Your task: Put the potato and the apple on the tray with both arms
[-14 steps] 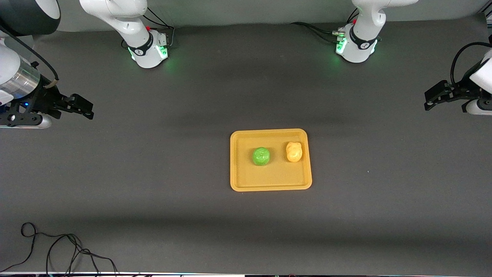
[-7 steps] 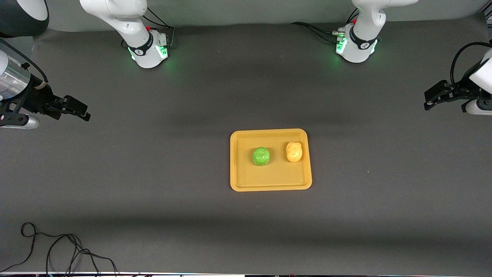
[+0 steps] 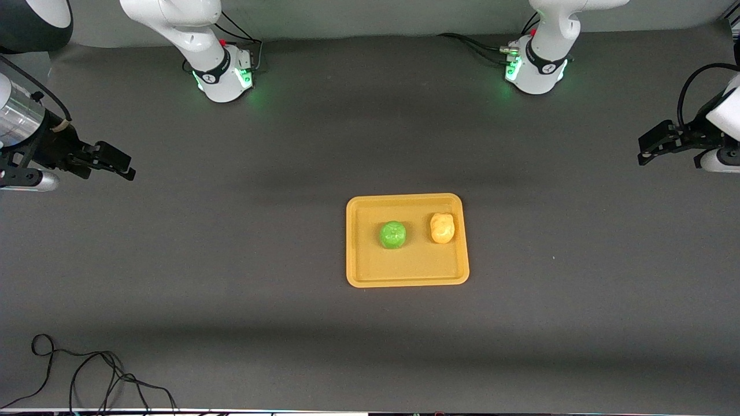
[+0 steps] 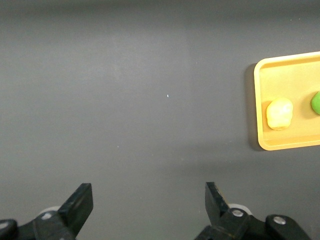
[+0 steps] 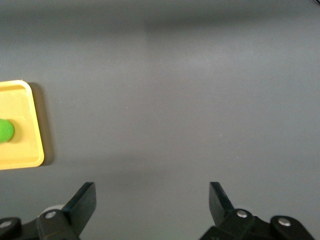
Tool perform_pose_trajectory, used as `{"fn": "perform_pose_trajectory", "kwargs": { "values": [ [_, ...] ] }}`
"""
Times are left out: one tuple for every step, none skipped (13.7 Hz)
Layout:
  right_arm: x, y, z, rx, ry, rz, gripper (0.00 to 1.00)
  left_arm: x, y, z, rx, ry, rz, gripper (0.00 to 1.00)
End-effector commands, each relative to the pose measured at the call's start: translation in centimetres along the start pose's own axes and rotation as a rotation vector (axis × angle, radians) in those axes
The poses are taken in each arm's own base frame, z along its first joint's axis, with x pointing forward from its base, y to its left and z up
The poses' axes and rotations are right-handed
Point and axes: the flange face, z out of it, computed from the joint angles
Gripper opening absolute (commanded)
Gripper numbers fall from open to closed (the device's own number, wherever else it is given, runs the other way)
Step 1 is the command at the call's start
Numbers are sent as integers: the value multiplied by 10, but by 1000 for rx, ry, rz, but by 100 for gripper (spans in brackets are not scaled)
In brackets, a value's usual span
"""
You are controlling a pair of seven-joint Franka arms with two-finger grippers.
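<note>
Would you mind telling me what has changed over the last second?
The right pincer, open and empty, drew back slightly toward the right arm's end of the table. The left pincer stayed open at its own end. The apple and potato lay unmoved on the tray.

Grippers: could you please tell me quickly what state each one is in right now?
Left gripper: open, holding nothing, over bare table.
Right gripper: open, holding nothing, over bare table.

Both wrist views crop the tray [image 4: 260,100] — the apple [image 5: 5,131] shows only partly.
</note>
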Motion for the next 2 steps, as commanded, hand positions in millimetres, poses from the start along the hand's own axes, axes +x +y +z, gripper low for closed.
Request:
{"fn": "perform_pose_trajectory", "kwargs": {
  "values": [
    [-7,2,-3,-13,13,-47,100,-3,-1,-6,-21,-6,-4,100],
    [-7,2,-3,-14,11,-44,100,-3,-3,-5,-27,-7,-9,100]
  ]
}}
